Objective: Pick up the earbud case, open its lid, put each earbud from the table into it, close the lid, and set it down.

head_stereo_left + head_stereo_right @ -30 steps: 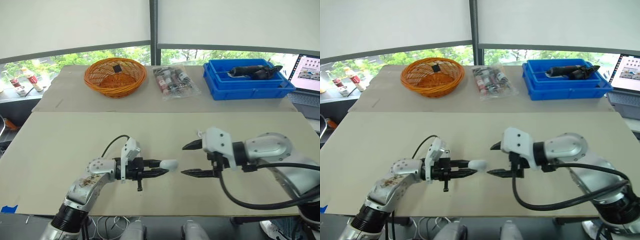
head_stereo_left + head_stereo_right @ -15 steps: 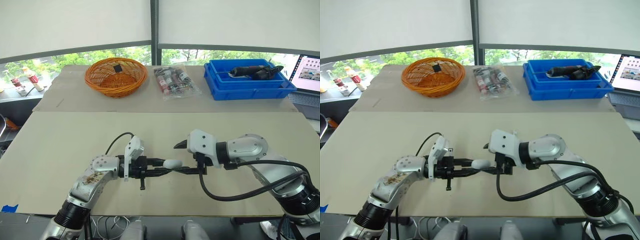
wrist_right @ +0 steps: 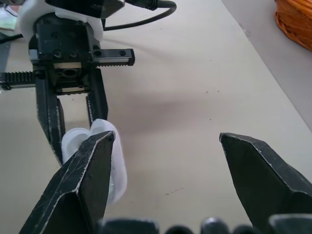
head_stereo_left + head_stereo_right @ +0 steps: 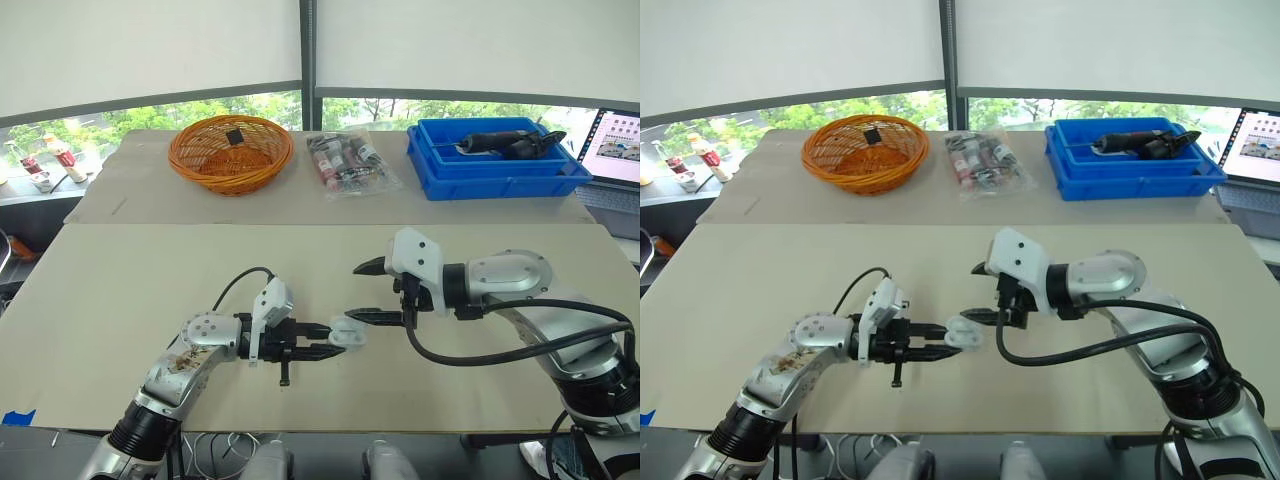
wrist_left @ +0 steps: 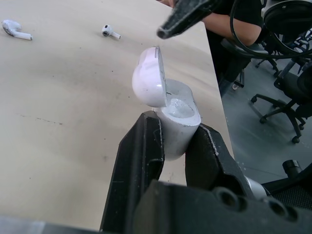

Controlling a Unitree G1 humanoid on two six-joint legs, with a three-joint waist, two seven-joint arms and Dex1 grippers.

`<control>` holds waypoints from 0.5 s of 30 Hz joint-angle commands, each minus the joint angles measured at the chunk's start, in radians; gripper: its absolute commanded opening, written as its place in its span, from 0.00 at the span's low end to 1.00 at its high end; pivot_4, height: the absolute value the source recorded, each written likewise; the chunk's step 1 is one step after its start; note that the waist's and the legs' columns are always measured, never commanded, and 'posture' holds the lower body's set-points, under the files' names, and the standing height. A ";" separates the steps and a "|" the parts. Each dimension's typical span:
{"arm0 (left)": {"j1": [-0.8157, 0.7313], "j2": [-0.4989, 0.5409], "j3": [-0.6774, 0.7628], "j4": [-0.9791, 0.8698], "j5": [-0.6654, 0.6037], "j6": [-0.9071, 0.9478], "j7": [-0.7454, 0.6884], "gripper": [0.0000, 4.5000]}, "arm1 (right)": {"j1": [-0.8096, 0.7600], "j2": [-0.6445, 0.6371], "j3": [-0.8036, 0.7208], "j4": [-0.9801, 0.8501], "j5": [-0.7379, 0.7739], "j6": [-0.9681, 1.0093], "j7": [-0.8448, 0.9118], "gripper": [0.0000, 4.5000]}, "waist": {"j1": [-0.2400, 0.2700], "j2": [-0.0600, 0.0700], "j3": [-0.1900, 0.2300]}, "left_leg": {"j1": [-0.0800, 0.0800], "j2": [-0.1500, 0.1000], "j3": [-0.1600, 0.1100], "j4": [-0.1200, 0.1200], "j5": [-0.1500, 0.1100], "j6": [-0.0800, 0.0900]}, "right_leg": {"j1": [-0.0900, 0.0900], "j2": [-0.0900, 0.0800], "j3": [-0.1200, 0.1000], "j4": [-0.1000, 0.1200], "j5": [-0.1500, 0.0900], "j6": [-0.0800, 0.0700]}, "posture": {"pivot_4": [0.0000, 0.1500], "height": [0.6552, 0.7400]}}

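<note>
Earbud case (image 5: 178, 122) sits clamped in my left pincer (image 4: 330, 340), raised a little above the tan surface (image 4: 120, 290) near its front edge. My two black fingers (image 5: 139, 161) press on either side of the white body, low down, so the top half stands free of them. Its lid (image 5: 148, 78) is swung open on its hinge and stands upright beside the mouth, and the hollow inside the case shows in the left wrist view.

My right pincer (image 4: 352, 292) is spread wide and grips nothing. It faces the case from my right side, and its lower fingertip is just beside the raised lid; I cannot tell whether the two touch.

Two white earbuds lie loose on the surface beyond the case, one (image 5: 110, 32) nearer to it and the other (image 5: 13, 29) farther off, well apart from each other.

Along the far side of the surface stand an orange wicker basket (image 4: 231, 152), a clear bag of small packets (image 4: 348, 162) and a blue bin (image 4: 495, 172) with a dark tool in it, side by side. A laptop (image 4: 618, 150) stands open at the far right.
</note>
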 commanded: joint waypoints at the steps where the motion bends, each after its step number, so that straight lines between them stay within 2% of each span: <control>1: 0.012 -0.009 0.045 -0.006 -0.010 -0.022 0.035 0.14 | 0.042 -0.034 -0.106 -0.079 0.075 -0.012 0.030 0.85 | 0.002 0.000 0.000 | 0.000 0.000 0.000 0.000 0.000 0.000 | 0.000 0.000 0.000 0.000 0.000 0.000 | 1.00 1.00; 4: 0.032 -0.025 0.082 0.012 0.001 -0.052 0.084 0.14 | 0.104 -0.048 -0.169 -0.093 0.075 -0.063 0.019 0.85 | 0.001 0.000 0.000 | 0.000 0.000 0.000 0.000 0.000 0.000 | 0.000 0.000 0.000 0.000 0.000 0.000 | 1.00 1.00; 6: 0.055 -0.060 0.144 0.056 0.017 -0.114 0.164 0.14 | 0.217 -0.057 -0.242 -0.099 0.044 -0.139 0.005 0.85 | 0.003 0.000 0.000 | 0.000 0.000 0.000 0.000 0.000 0.000 | 0.001 0.000 0.000 0.000 0.000 0.000 | 1.00 1.00; 8: 0.077 -0.081 0.193 0.099 0.025 -0.145 0.221 0.14 | 0.331 -0.024 -0.332 -0.096 0.010 -0.184 -0.071 0.85 | 0.010 -0.001 0.000 | 0.000 0.000 0.000 0.000 0.000 0.000 | 0.001 0.000 -0.001 -0.001 0.000 0.000 | 1.00 1.00; 15: 0.129 -0.080 0.273 0.178 0.063 -0.267 0.278 0.14 | 0.736 0.128 -0.602 -0.029 -0.116 -0.477 -0.211 0.85 | 0.020 0.000 0.000 | 0.001 0.000 0.001 0.000 0.000 0.000 | 0.001 -0.001 0.001 0.001 0.000 0.000 | 1.00 1.00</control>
